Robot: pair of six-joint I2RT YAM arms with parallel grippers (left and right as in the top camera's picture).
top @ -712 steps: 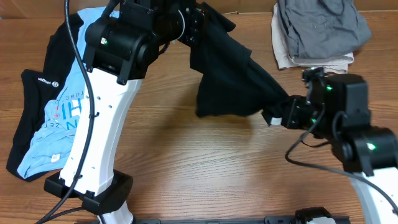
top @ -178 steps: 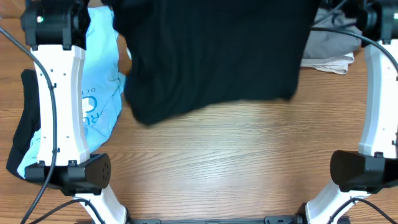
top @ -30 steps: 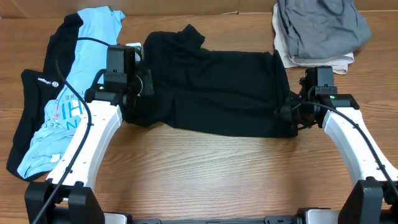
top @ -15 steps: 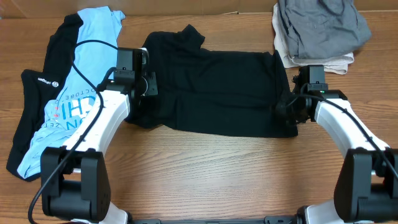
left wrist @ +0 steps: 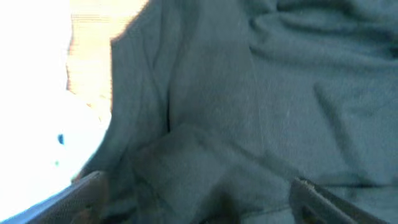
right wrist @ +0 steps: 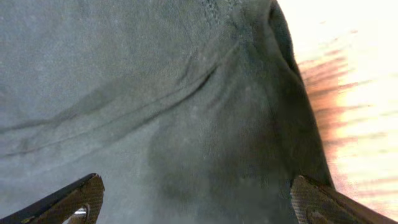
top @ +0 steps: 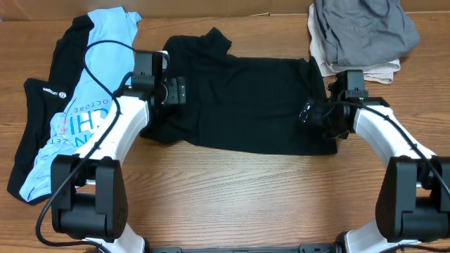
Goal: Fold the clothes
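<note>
Black tee (top: pixel 246 98) lies spread on the wooden table (top: pixel 246 204), centre back, long side running left to right. One sleeve sticks up at the far edge, and the near hem is slightly uneven.

Left gripper (top: pixel 179 93) sits low over the tee's left part, just inside its left edge. In the left wrist view both fingertips (left wrist: pixel 87 190) show at the bottom corners, set wide apart, with creased dark cloth (left wrist: pixel 280 93) lying under and between them. Nothing is pinched; the jaws stand apart. A strip of bare wood and a washed-out pale area lie past the cloth's edge.

Right gripper (top: pixel 307 112) sits low over the tee's right part, near the right hem. The right wrist view shows the same: fingertips (right wrist: pixel 78 196) at the bottom corners, spread wide, and fabric (right wrist: pixel 124 93) with a few shallow folds filling the gap. No cloth is held. The tee's edge and bright wood show on that view's right side.

Whether the fingertips touch the cloth cannot be told from either wrist view.

Count — five garments:
- 1 black tee, centre, under both grippers.
- 1 light blue printed tee (top: pixel 49 169), at left, lying over the next item.
- 1 black piece with a white logo (top: pixel 35 112), at left, partly covered by the blue tee.
- 1 grey garment (top: pixel 362 28), back right, bunched on top of the last.
- 1 beige garment (top: pixel 320 67) — only its edges show beneath the grey.

The left pair sits just beside the black tee's left edge; the right pile is near its top right corner.
</note>
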